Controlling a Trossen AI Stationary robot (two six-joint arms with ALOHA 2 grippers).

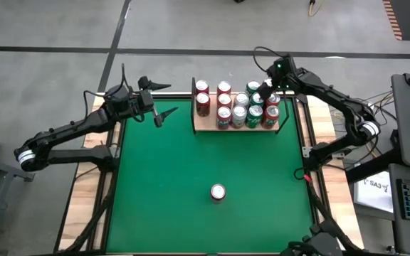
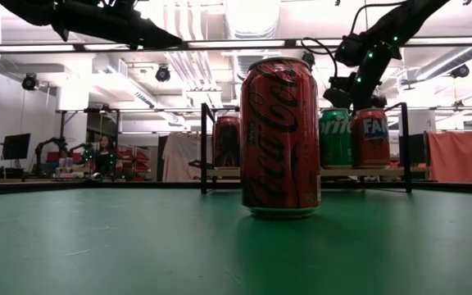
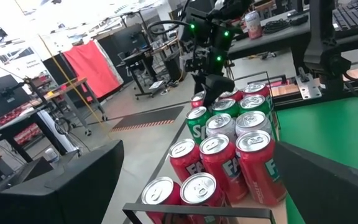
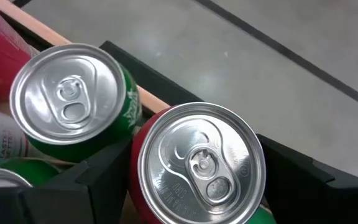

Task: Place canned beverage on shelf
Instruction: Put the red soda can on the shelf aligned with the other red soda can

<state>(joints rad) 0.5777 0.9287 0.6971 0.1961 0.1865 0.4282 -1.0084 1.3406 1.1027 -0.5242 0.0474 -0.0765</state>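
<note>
Green table (image 1: 162, 185): right hand (image 4: 194, 186) astride red can (image 4: 199, 163) on shelf (image 1: 206, 127), contact unclear; left hand (image 1: 161, 101) open, empty

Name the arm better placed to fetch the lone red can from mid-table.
Probably left. The left pincer hangs open and empty beside the shelf. The right pincer is down around a red can at the shelf's far right corner. The lone can sits about midway between them.

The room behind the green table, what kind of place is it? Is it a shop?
Probably not a shop. It looks like a robot lab or workshop: robot arms over the table, ceiling pipes and strip lights, workbenches with monitors.
</note>
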